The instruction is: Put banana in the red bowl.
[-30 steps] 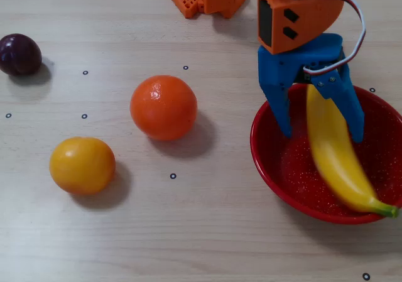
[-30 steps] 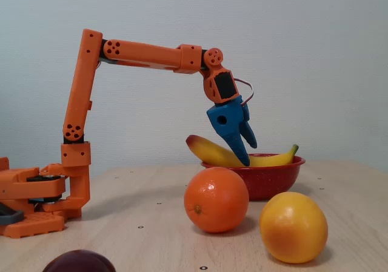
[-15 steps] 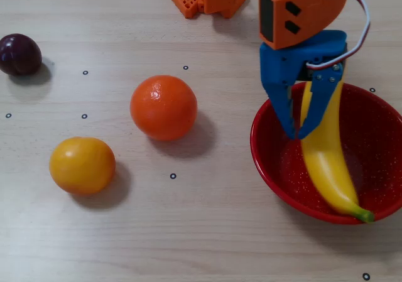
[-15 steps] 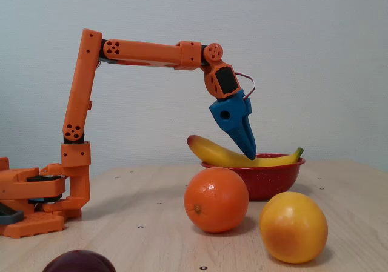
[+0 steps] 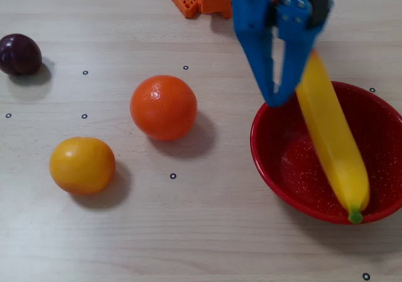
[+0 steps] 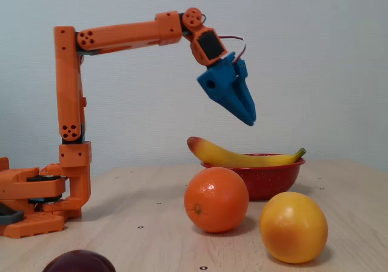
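The yellow banana [image 5: 333, 137] lies across the red bowl [image 5: 270, 150], its green stem end resting on the near rim in the overhead view. In the fixed view the banana [image 6: 236, 158] rests on the bowl [image 6: 267, 178], with its reddish tip sticking out past the left rim. My blue gripper [image 5: 278, 100] hangs above the bowl's far-left rim, shut and empty. In the fixed view the gripper [image 6: 248, 120] points down, clearly above the banana and not touching it.
An orange [image 5: 163, 107] and a yellow-orange fruit [image 5: 82, 165] sit left of the bowl. A dark plum [image 5: 19, 54] lies at the far left. The arm's orange base [image 6: 30, 205] stands at the left in the fixed view.
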Controlling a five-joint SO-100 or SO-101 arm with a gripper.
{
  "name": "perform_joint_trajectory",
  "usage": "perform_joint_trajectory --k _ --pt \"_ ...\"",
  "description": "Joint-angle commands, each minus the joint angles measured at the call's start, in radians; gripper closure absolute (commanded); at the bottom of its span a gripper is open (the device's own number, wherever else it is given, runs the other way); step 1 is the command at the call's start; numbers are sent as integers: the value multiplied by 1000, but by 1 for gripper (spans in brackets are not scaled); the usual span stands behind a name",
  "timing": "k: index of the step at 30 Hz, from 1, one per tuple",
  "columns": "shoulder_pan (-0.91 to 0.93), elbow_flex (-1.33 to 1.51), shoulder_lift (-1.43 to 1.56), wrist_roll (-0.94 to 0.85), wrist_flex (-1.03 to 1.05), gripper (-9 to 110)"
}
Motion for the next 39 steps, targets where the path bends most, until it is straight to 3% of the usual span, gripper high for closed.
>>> perform_joint_trajectory --k 1,10,17,39 --pt "29 -52 147 80 40 102" --pt "123 -3 324 313 181 102" --pt "190 190 514 451 222 102" --pt "253 1052 1261 488 66 102"
